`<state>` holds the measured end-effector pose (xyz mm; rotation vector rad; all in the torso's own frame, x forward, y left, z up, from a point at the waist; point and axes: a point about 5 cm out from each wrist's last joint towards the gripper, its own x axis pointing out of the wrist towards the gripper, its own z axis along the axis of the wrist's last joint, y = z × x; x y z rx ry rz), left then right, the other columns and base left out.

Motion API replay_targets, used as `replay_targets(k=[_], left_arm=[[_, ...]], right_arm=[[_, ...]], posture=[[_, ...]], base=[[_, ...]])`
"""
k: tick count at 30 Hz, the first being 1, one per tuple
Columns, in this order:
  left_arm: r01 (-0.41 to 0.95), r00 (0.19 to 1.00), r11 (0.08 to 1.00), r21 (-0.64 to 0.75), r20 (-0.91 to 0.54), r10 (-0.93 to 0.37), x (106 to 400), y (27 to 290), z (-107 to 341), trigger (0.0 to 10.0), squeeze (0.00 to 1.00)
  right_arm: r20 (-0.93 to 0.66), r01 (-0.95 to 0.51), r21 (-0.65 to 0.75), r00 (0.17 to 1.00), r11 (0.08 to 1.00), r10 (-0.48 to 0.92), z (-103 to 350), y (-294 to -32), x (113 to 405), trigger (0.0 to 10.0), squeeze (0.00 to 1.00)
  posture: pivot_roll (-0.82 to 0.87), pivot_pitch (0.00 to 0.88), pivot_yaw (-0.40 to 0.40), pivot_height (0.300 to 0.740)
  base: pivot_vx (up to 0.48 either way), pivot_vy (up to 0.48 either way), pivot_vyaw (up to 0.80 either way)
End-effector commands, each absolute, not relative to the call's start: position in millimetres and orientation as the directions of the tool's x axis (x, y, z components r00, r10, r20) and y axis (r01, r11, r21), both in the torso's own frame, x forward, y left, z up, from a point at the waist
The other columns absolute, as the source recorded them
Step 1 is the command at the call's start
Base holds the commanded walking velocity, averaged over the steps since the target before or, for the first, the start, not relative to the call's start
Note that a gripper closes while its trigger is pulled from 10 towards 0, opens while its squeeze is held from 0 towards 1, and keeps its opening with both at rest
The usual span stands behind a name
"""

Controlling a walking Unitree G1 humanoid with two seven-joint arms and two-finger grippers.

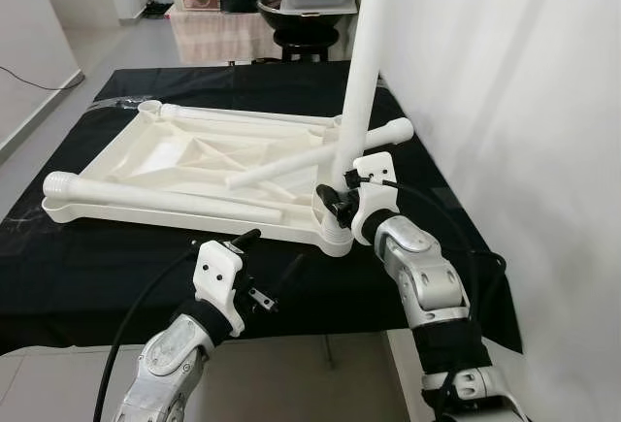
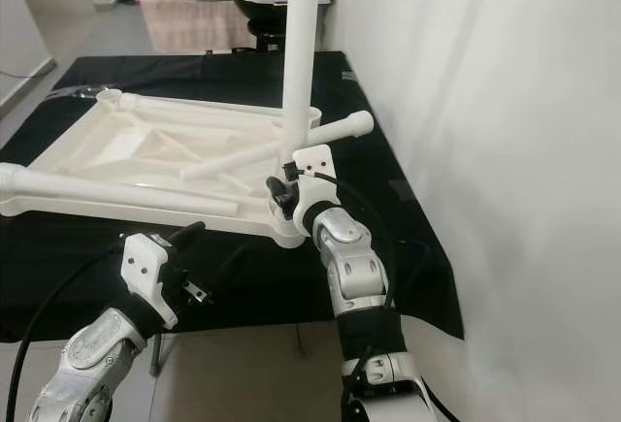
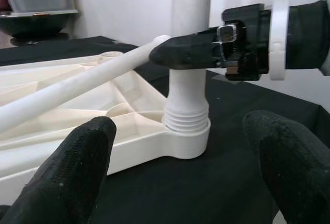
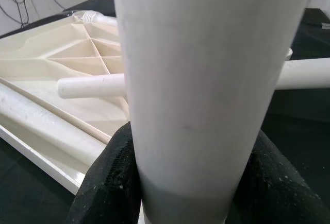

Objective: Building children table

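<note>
We had the right gripper (image 1: pixel 340 199) clamped on the upright white plastic leg (image 1: pixel 361 73) in the near-right corner socket of the upturned white plastic tabletop (image 1: pixel 146 150), left gripper (image 1: pixel 267 257) spread wide just beside; we'd keep it plumb while threading.

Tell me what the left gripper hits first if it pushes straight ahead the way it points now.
Most likely the threaded base of the upright leg in the tabletop corner socket; it sits centred between the open left gripper fingers. The right gripper clamps that leg just above. Depth is uncertain.
</note>
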<state>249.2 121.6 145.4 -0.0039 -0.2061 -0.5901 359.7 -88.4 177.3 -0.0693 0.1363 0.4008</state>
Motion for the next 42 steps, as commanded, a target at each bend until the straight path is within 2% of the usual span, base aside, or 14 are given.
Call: replay_targets(k=[1, 2, 4, 5, 10, 11, 19, 20, 22, 23, 39, 40, 41, 42], left_arm=[[0.548, 0.816, 0.835, 0.047, 0.188, -0.546, 247.2, 120.1, 144.6, 10.0, 0.0], [0.544, 0.819, 0.838, 0.045, 0.191, -0.542, 246.8, 119.9, 145.0, 10.0, 0.0], [0.541, 0.82, 0.84, 0.045, 0.192, -0.539, 246.6, 119.8, 145.3, 10.0, 0.0], [0.541, 0.82, 0.84, 0.044, 0.192, -0.539, 246.3, 119.3, 145.6, 10.0, 0.0], [0.544, 0.819, 0.838, 0.043, 0.192, -0.541, 245.7, 118.1, 146.0, 10.0, 0.0], [0.546, 0.817, 0.837, 0.043, 0.192, -0.543, 245.5, 117.4, 146.0, 10.0, 0.0], [0.547, 0.816, 0.836, 0.044, 0.193, -0.545, 243.7, 115.3, 146.3, 10.0, 0.0], [0.546, 0.817, 0.836, 0.044, 0.193, -0.544, 242.3, 114.5, 146.3, 10.0, 0.0], [0.546, 0.817, 0.836, 0.044, 0.193, -0.544, 242.3, 114.5, 146.3, 10.0, 0.0], [0.547, 0.817, 0.836, 0.044, 0.192, -0.544, 241.1, 113.6, 146.3, 10.0, 0.0], [0.56, 0.81, 0.828, 0.034, 0.186, -0.556, 233.7, 110.7, 146.9, 10.0, 0.0], [0.56, 0.811, 0.828, 0.034, 0.186, -0.555, 233.3, 111.3, 147.4, 10.0, 0.0], [0.558, 0.811, 0.829, 0.035, 0.186, -0.554, 233.0, 112.3, 147.8, 10.0, 0.0], [0.558, 0.811, 0.829, 0.035, 0.186, -0.554, 233.0, 112.3, 147.8, 10.0, 0.0]], right_arm=[[-0.237, -0.41, 0.0, 0.886, 0.912, 0.399, 161.3, -84.6, 359.1, 10.0, 0.0], [-0.22, -0.44, 0.0, 0.876, 0.898, 0.429, 167.0, -82.2, 358.7, 10.0, 0.52], [-0.209, -0.459, -0.002, 0.869, 0.889, 0.448, 170.5, -80.8, 357.9, 10.0, 0.52], [-0.168, -0.53, 0.011, 0.835, 0.848, 0.524, 179.4, -77.8, 357.6, 10.0, 1.0], [-0.093, -0.665, -0.002, 0.744, 0.747, 0.662, 195.5, -77.0, 358.2, 10.0, 1.0], [-0.084, -0.728, -0.037, 0.685, 0.685, 0.723, 200.5, -80.5, 359.1, 10.0, 0.0], [-0.174, -0.876, -0.153, 0.48, 0.458, 0.86, 204.1, -91.0, 363.1, 10.0, 0.0], [-0.212, -0.894, -0.168, 0.445, 0.416, 0.87, 202.4, -92.4, 365.4, 7.3, 0.0], [-0.212, -0.894, -0.168, 0.445, 0.416, 0.87, 202.4, -92.4, 365.4, 7.3, 0.0], [-0.239, -0.899, -0.173, 0.434, 0.402, 0.869, 201.6, -94.2, 369.0, 0.0, 0.0], [-0.234, -0.859, -0.103, 0.51, 0.501, 0.828, 185.1, -112.5, 371.2, 0.0, 0.0], [-0.257, -0.828, -0.107, 0.558, 0.551, 0.789, 177.9, -113.7, 370.0, 0.0, 0.0], [-0.275, -0.65, -0.078, 0.743, 0.756, 0.61, 162.4, -113.3, 369.1, 0.0, 0.0], [-0.275, -0.65, -0.078, 0.743, 0.756, 0.61, 162.4, -113.3, 369.1, 0.0, 0.0]], posture=[[0.02, 0.1, -0.036, 0.74], [0.02, 0.101, -0.04, 0.74], [0.02, 0.101, -0.04, 0.74], [0.02, 0.102, -0.043, 0.74], [0.02, 0.101, -0.044, 0.74], [0.03, 0.104, -0.051, 0.74], [0.04, 0.11, -0.06, 0.74], [0.04, 0.11, -0.061, 0.74], [0.04, 0.11, -0.061, 0.74], [0.04, 0.111, -0.061, 0.74], [0.04, 0.136, -0.058, 0.74], [0.04, 0.14, -0.059, 0.74], [0.04, 0.143, -0.06, 0.74], [0.04, 0.143, -0.06, 0.74]], base=[[0.0, 0.0, 0.0], [0.0, 0.0, 0.0], [0.0, 0.0, 0.0], [0.0, 0.0, 0.0], [0.0, 0.0, 0.0], [0.0, 0.0, 0.0], [0.0, 0.0, 0.0], [0.0, 0.0, 0.0], [0.0, 0.0, 0.0], [0.0, 0.0, 0.0], [0.0, 0.0, 0.0], [0.0, 0.0, 0.0], [0.0, 0.0, 0.0], [0.0, 0.0, 0.0]])
